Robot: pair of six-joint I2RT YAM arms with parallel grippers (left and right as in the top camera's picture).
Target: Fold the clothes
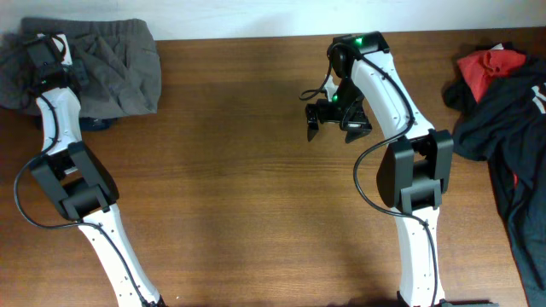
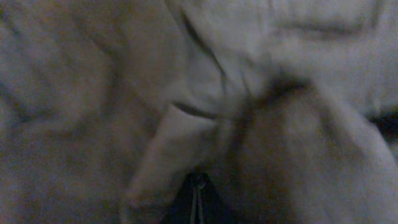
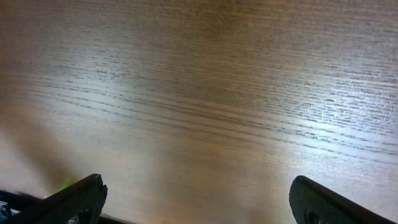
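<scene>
A crumpled grey garment (image 1: pixel 111 64) lies at the table's far left corner. My left gripper (image 1: pixel 51 53) is pressed into it. In the left wrist view the grey garment (image 2: pixel 124 93) fills the frame and its folds bunch toward my left gripper (image 2: pixel 198 200), whose fingers are together on the cloth. My right gripper (image 1: pixel 339 121) hovers over bare wood at the far middle of the table. In the right wrist view my right gripper (image 3: pixel 199 199) is open wide and empty, with only wood grain between the fingertips.
A pile of black and red clothes (image 1: pixel 503 94) lies at the right edge and hangs down the right side. A small dark item (image 1: pixel 96 124) peeks out below the grey garment. The brown wooden table (image 1: pixel 239 196) spans the view.
</scene>
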